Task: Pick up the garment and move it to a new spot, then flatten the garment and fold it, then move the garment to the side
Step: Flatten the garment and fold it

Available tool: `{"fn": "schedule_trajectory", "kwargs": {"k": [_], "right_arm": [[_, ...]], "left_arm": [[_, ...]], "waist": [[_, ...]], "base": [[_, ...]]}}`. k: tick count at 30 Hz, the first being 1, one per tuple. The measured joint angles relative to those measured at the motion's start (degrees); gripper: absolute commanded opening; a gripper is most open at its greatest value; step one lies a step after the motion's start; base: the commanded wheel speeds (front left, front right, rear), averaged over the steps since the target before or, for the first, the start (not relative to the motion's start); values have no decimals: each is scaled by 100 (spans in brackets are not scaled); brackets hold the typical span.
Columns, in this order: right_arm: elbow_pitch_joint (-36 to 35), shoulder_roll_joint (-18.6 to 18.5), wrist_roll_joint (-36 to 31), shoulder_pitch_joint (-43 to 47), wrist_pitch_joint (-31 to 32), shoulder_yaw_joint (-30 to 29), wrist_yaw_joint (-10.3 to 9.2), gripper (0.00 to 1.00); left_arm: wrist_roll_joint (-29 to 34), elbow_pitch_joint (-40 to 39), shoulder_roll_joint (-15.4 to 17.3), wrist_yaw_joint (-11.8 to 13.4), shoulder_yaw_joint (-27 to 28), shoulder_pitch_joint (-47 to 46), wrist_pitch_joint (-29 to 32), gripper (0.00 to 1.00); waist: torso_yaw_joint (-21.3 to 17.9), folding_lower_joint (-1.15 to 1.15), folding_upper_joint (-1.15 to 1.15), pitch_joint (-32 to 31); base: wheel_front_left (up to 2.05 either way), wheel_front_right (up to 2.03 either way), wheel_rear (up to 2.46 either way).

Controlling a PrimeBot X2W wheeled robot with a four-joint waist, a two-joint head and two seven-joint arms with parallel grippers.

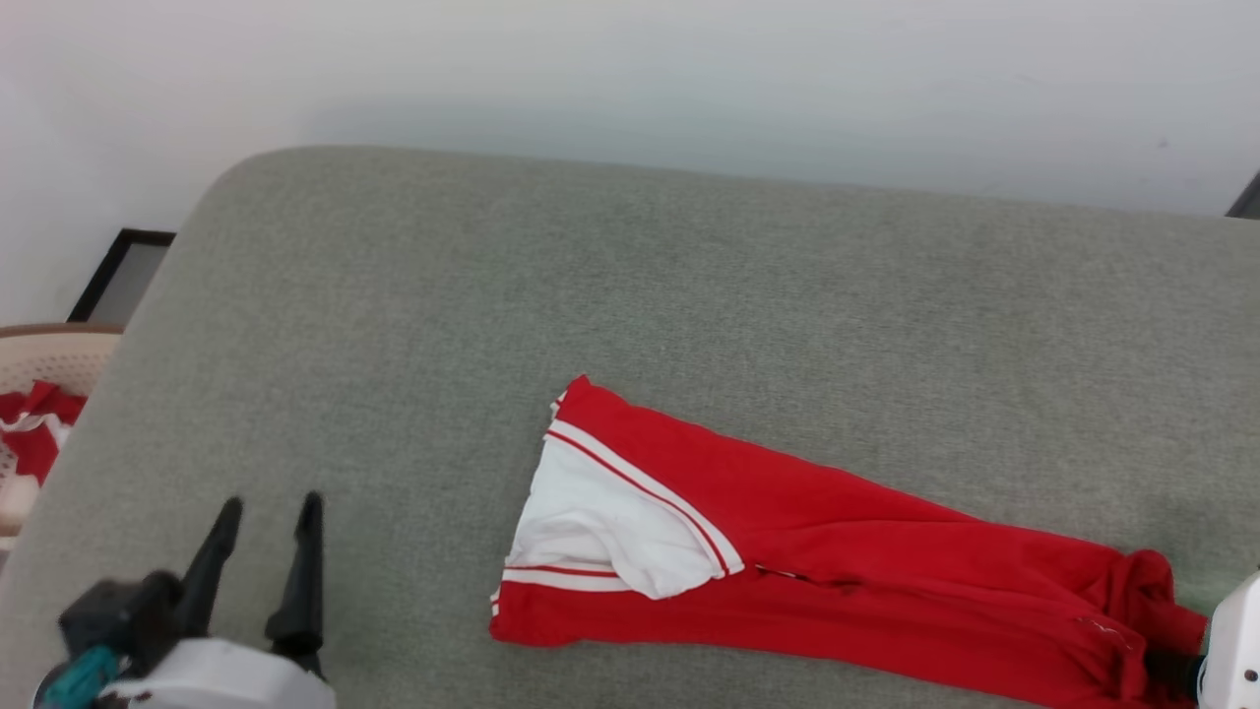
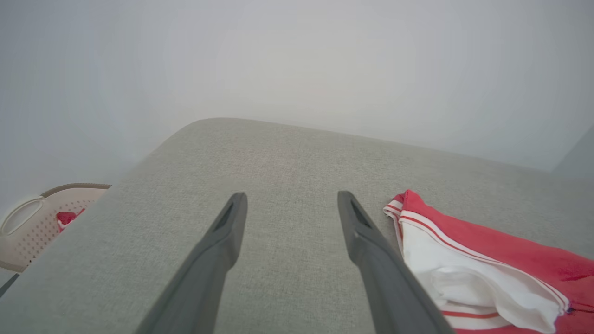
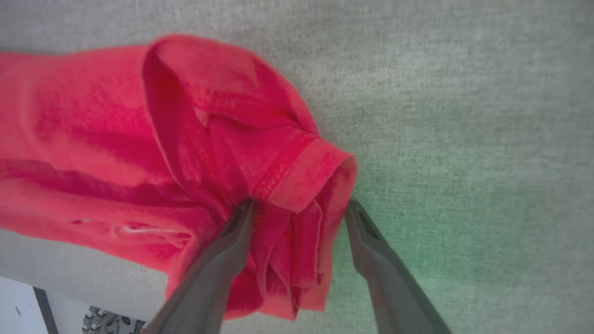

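The garment (image 1: 837, 551) lies on the grey cushion (image 1: 492, 295) as a long red strip, running from the middle toward the lower right, with a white sleeve and red-and-white trim at its left end. My left gripper (image 1: 273, 504) is open at the lower left, apart from the garment (image 2: 487, 250), which lies to its right; the left gripper (image 2: 292, 197) has only bare cushion between its fingers. My right gripper (image 3: 297, 208) is open at the strip's bunched right end, and the red hem of the garment (image 3: 116, 120) sits between its spread fingers.
A pale perforated basket (image 1: 39, 364) holding red-and-white cloth stands off the cushion's left edge, also in the left wrist view (image 2: 32, 222). A black frame (image 1: 118, 266) leans by the white wall. The cushion's front edge runs close below the garment's right end.
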Motion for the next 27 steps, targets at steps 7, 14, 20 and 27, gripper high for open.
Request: {"fn": "schedule_trajectory", "kwargs": {"k": [7, 14, 20, 27], "right_arm": [[335, 19, 199, -172, 9, 130, -7, 46], [591, -108, 375, -343, -237, 430, -4, 0], [657, -279, 517, -461, -458, 539, 1, 0], [887, -612, 396, -722, -700, 442, 2, 0]], "left_arm": [[613, 87, -609, -488, 844, 517, 0, 100], [1063, 162, -1140, -936, 1414, 649, 0, 100], [1350, 274, -1452, -1214, 1710, 672, 0, 100], [1559, 380, -1707, -1478, 1980, 697, 0, 100]], "waist": [[139, 0, 0, 60], [235, 0, 0, 119], [232, 0, 0, 171], [133, 0, 0, 148]], "base": [[0, 0, 0], [0, 0, 0], [0, 0, 0], [0, 0, 0]]}}
